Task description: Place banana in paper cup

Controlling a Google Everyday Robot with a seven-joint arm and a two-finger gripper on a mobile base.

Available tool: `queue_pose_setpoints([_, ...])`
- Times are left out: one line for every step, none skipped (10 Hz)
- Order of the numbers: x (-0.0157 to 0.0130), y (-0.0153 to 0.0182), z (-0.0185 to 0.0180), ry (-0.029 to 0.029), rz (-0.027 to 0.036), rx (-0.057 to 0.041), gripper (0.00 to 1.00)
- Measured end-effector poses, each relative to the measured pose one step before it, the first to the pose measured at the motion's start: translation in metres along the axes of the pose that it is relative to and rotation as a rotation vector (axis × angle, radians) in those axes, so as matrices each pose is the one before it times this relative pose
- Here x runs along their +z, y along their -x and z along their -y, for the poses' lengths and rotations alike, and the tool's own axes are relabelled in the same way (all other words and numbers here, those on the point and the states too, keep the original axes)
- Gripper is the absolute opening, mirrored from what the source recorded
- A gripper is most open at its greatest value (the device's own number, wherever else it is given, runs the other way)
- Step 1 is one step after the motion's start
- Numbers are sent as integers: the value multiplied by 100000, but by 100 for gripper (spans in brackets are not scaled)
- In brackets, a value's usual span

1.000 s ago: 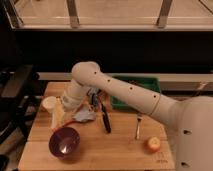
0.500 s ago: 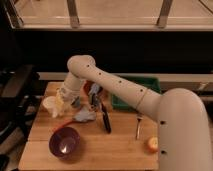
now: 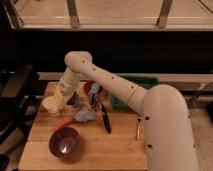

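A purple bowl sits nearest, at seven o'clock on the bench. Beyond it a black-handled knife lies mid-bench, with a grey scrap just to its nine o'clock. Farther back, at ten o'clock, stands the cup — the pincer hovers right over it, clamped shut on the banana, pale strips hanging at the cup's rim. A green tray lies farthest, at one o'clock.

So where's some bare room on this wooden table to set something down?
Bare wood lies right of the purple bowl, along the table front below the knife. It is crowded at back left, where the gripper hangs over the paper cup.
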Motion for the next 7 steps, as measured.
queue_pose_setpoints([391, -777, 680, -1315, 200, -2792, 0])
queue_pose_setpoints([462, -794, 768, -1788, 191, -2847, 0])
queue_pose_setpoints([437, -644, 545, -1759, 432, -2114, 0])
queue_pose_setpoints([795, -822, 709, -2513, 1112, -2601, 5])
queue_pose_setpoints([673, -405, 409, -1762, 1240, -1478, 14])
queue_pose_setpoints([585, -185, 83, -1321, 938, -604, 22])
queue_pose_setpoints([402, -25, -81, -1063, 670, -48, 31])
